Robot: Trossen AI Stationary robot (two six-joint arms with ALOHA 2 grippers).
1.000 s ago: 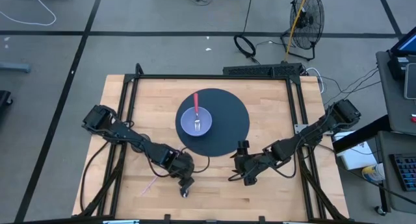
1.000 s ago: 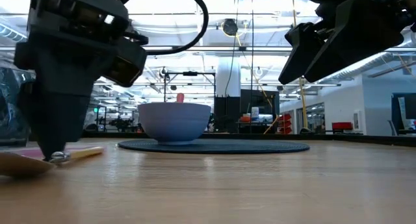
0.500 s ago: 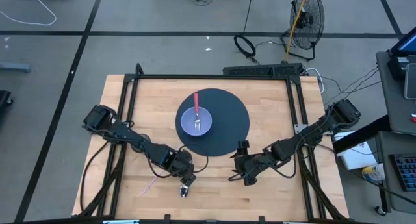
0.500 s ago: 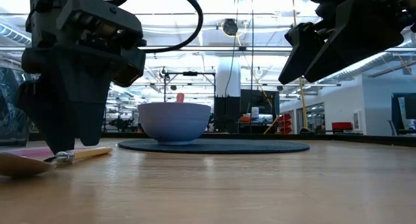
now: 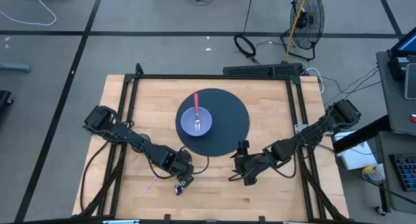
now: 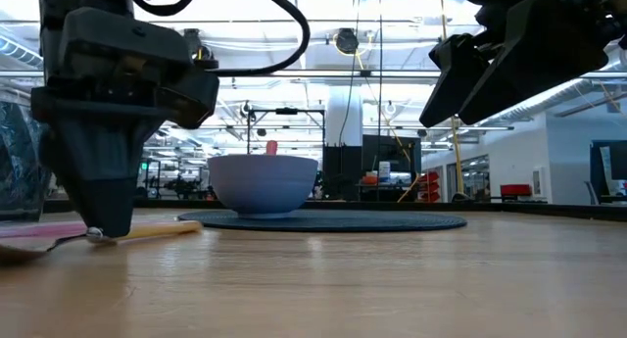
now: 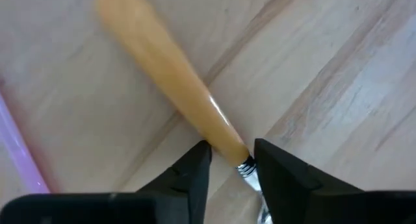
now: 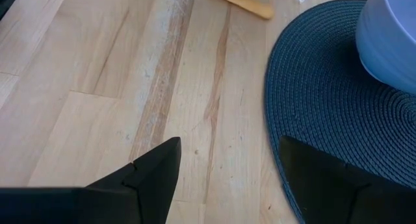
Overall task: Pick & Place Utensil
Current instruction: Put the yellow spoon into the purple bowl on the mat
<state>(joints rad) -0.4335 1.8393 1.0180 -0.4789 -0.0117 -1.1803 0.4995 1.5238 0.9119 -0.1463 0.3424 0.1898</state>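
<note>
item, near edge: left gripper [image 7: 229, 164], fingers narrowed onto the yellow-handled utensil [image 7: 170, 81] at the handle's metal collar, flat on the wooden table [image 5: 273, 191]. risk: grip so near the handle's end may pivot or slip on lifting. beside it: pink utensil [image 7: 19, 146]. right gripper [image 8: 224, 160] wide, empty. farther: blue bowl [image 5: 195, 122] on dark mat [image 5: 231, 123], holding a red-handled fork [image 5: 196, 108].

I see the yellow-handled utensil [image 7: 175, 87] lying flat on the wood, its metal neck between the left gripper's [image 7: 229, 167] fingertips. Beside it lies a pink utensil [image 7: 19, 146]. A red-handled fork [image 5: 197, 110] rests in the bowl [image 5: 188, 125] on the mat [image 5: 227, 123].
</note>
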